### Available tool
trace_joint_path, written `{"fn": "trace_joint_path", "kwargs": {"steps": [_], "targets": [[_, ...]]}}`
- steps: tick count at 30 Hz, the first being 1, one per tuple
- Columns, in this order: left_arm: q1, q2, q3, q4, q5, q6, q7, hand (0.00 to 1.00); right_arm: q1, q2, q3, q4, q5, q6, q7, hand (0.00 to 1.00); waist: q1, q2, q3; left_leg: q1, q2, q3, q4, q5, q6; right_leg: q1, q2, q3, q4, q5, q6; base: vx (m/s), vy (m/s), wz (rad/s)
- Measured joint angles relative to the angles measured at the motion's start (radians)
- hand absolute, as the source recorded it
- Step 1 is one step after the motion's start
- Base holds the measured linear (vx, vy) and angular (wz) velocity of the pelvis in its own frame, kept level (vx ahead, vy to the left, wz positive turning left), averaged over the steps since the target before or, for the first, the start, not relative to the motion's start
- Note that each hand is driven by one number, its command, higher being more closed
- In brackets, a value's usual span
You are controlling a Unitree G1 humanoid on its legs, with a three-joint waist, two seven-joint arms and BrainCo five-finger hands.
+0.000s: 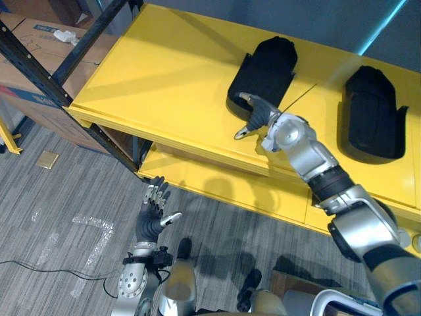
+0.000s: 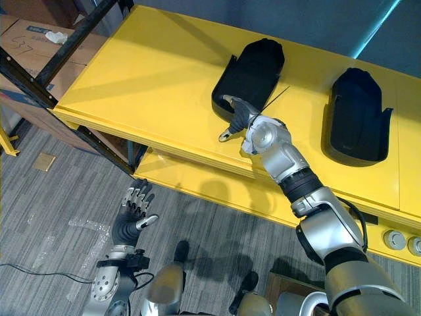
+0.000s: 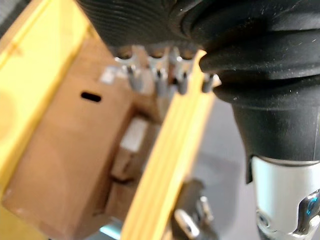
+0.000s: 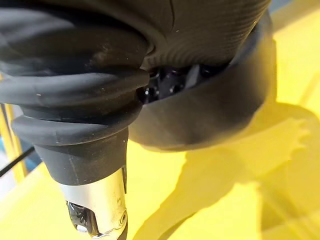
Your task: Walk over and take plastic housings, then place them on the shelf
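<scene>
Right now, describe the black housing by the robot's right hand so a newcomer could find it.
On the top level of the yellow shelf lie two black plastic housings. It is the left housing, with the right hand at its near end; the right housing lies alone, farther to the right.

Storeroom or workshop, yellow shelving point(image 1: 164, 72) on black steel uprights point(image 1: 36, 66), cardboard boxes point(image 1: 33, 43), grey carpet floor point(image 1: 66, 217).
</scene>
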Motion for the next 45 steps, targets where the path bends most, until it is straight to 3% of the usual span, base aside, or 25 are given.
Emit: {"fn": "trace_joint_path", "kwargs": {"steps": [19,24,26,29,31,32,34,36,40,42,43,44,45], "targets": [[0.001,0.005,0.005,-0.008,0.001,0.034,0.001,0.00,0.004,-0.027,0.016,-0.045,0.007,-0.002,0.064,0.00,0.000,-0.020,0.011,0.014,-0.001,0.012,-0.008,0.000,0.000,0.003,-0.004,0.007,0.006,0.000,0.000,0.00,0.001,-0.01],[0.002,0.006,0.005,-0.008,0.001,0.034,0.001,0.00,0.014,-0.028,0.016,-0.051,0.000,-0.009,0.035,0.00,0.000,-0.020,0.010,0.016,-0.001,0.014,-0.010,0.000,0.000,0.003,-0.004,0.007,0.006,0.001,0.000,0.00,0.000,0.00],[0.005,0.006,0.005,-0.008,0.001,0.032,0.001,0.00,0.033,-0.033,0.012,-0.065,0.000,-0.051,-0.087,0.00,0.000,-0.023,0.009,0.020,-0.001,0.016,-0.015,0.001,0.000,0.003,-0.005,0.008,0.006,0.002,0.001,0.00,0.000,-0.02],[0.009,0.005,0.000,-0.008,0.008,0.020,0.000,0.00,0.079,-0.030,-0.093,-0.183,-0.001,-0.139,-0.357,0.00,0.000,-0.026,0.006,0.037,0.000,0.024,-0.038,0.009,-0.001,0.004,-0.005,0.013,0.006,0.005,0.000,0.02,-0.003,-0.07],[0.018,0.004,-0.014,-0.007,0.012,0.001,-0.001,0.00,0.161,0.001,-0.257,-0.371,-0.006,-0.248,-0.609,0.00,-0.001,-0.040,-0.010,0.062,0.001,0.048,-0.057,0.012,-0.001,0.003,-0.005,0.031,0.003,0.009,-0.002,0.04,0.001,-0.23],[0.020,0.004,-0.021,-0.006,0.015,-0.002,-0.001,0.00,0.193,0.016,-0.297,-0.421,-0.015,-0.272,-0.659,0.00,-0.004,-0.044,-0.019,0.070,0.001,0.055,-0.063,0.012,-0.001,0.004,-0.005,0.034,0.000,0.013,-0.004,0.04,0.008,-0.28],[0.039,0.003,-0.056,0.015,0.041,-0.003,-0.003,0.00,0.383,0.087,-0.400,-0.608,-0.064,-0.345,-0.819,0.00,-0.043,-0.058,-0.084,0.098,0.001,0.084,-0.084,0.012,0.000,0.005,-0.007,0.046,-0.005,0.029,-0.010,0.08,0.025,-0.32],[0.040,0.004,-0.078,0.035,0.050,-0.002,-0.007,0.00,0.555,0.127,-0.442,-0.726,-0.086,-0.367,-0.876,0.00,-0.077,-0.065,-0.120,0.129,-0.001,0.125,-0.097,0.009,0.003,0.007,-0.010,0.071,-0.005,0.036,-0.010,0.05,0.035,-0.49],[0.023,0.007,-0.117,0.072,0.050,-0.001,-0.038,0.00,0.946,0.184,-0.546,-0.884,-0.064,-0.370,-0.906,0.00,-0.148,-0.066,-0.151,0.175,-0.003,0.210,-0.113,-0.014,0.006,0.001,-0.011,0.136,-0.023,0.030,-0.009,-0.03,0.020,-0.60],[0.018,0.001,-0.155,0.104,0.051,0.001,-0.039,0.00,1.090,0.224,-0.588,-0.904,-0.016,-0.376,-0.925,0.00,-0.183,-0.052,-0.165,0.189,0.001,0.258,-0.119,-0.025,0.005,-0.019,-0.005,0.179,-0.033,0.024,-0.003,-0.08,-0.007,-0.85],[0.021,-0.003,-0.197,0.111,0.053,0.001,-0.033,0.00,1.213,0.261,-0.622,-0.917,0.028,-0.397,-0.924,0.00,-0.220,-0.034,-0.192,0.201,0.006,0.301,-0.136,-0.021,0.001,-0.046,0.008,0.226,-0.034,0.028,0.003,-0.01,-0.018,-0.75],[0.021,-0.007,-0.212,0.111,0.060,0.000,-0.031,0.00,1.266,0.276,-0.635,-0.925,0.044,-0.400,-0.924,0.00,-0.230,-0.025,-0.201,0.209,0.010,0.320,-0.145,-0.019,-0.002,-0.053,0.013,0.240,-0.035,0.030,0.003,0.02,-0.021,-0.89],[0.019,-0.017,-0.237,0.111,0.082,-0.006,-0.020,0.00,1.364,0.305,-0.661,-0.926,0.068,-0.412,-0.923,0.00,-0.258,-0.010,-0.215,0.224,0.018,0.353,-0.151,-0.018,-0.008,-0.060,0.025,0.270,-0.044,0.038,0.003,0.05,-0.027,-0.66]]}}
